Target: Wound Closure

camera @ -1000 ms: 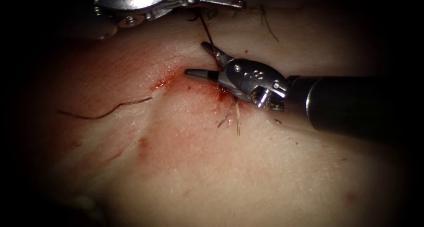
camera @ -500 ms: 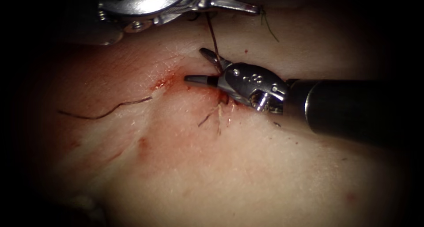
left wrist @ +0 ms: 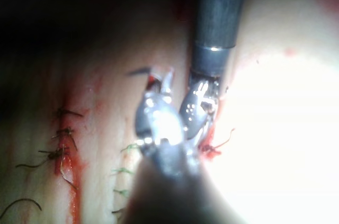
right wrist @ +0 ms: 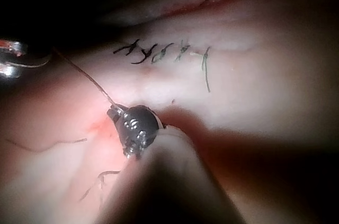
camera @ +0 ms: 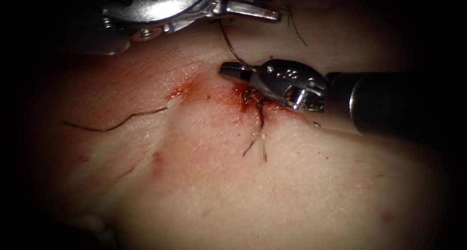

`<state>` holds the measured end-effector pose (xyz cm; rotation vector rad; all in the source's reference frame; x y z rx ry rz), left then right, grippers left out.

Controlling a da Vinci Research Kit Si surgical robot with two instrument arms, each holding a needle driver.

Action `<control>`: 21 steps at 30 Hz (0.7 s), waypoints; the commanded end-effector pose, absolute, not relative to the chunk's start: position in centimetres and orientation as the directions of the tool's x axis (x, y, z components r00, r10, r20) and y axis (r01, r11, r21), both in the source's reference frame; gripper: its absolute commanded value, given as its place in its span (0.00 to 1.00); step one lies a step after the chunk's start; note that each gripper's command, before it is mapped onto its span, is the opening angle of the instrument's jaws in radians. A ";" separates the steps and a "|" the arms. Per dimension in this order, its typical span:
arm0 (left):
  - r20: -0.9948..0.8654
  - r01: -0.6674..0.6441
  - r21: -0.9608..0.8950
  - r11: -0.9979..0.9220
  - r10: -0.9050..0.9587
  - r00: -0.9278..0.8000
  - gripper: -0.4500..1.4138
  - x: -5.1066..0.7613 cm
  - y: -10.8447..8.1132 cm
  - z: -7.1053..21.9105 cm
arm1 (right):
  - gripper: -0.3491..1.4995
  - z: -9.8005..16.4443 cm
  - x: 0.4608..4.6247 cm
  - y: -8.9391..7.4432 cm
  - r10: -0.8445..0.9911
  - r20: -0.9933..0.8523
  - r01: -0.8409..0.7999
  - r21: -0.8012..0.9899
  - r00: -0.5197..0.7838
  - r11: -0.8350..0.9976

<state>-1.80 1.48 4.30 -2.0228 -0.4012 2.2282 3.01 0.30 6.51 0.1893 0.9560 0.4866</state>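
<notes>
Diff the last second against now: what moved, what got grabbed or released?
The right tool had its jaws open around the thread; they are now shut on it, and the tool has shifted slightly up and right. The thread, taut before, now curves. The knot's cut ends swung back. The left tool holds the thread's upper end, barely moved. The loose thread piece on the tissue stayed.

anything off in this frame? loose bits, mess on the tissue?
A loose cut end of thread lies on the tissue left of the cut, attached to nothing visible. Red fluid pools around the knot. Otherwise normal: right tool shut on the thread running up to the left tool.
</notes>
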 end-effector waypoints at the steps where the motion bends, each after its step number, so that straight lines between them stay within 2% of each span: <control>1: -0.961 0.100 -0.263 -0.960 0.251 -0.112 0.00 -1.80 1.5 4.4 | 0.00 6.5 3.04 0.3 0.458 -0.742 -0.320 0.336 0.489 0.886; 4: -0.960 0.095 -0.262 -0.961 0.249 -0.124 0.00 -1.64 1.5 4.3 | 0.00 6.5 3.02 0.3 0.450 -0.744 -0.326 0.321 0.493 0.889; 5: -0.960 0.093 -0.261 -0.961 0.248 -0.128 0.00 -1.57 1.5 4.3 | 0.11 6.5 3.02 0.3 0.471 -0.737 -0.335 0.340 0.486 0.879; 7: -0.958 0.079 -0.258 -0.963 0.245 -0.149 0.00 -1.40 1.5 4.3 | 0.65 6.5 3.01 0.3 0.528 -0.722 -0.376 0.384 0.447 0.843; 8: -0.957 0.073 -0.257 -0.964 0.243 -0.158 0.00 -1.32 1.5 4.4 | 0.98 6.5 2.99 0.3 0.535 -0.728 -0.401 0.377 0.429 0.834; 14: -0.953 0.062 -0.237 -0.970 0.220 -0.206 0.00 -0.75 1.3 4.5 | 0.99 6.4 2.63 0.4 0.544 -0.739 -0.429 0.374 0.398 0.822; 21: -0.935 0.032 -0.259 -0.965 0.242 -0.258 0.00 -0.38 1.1 5.0 | 0.99 6.2 1.99 0.3 0.546 -0.750 -0.480 0.347 0.373 0.806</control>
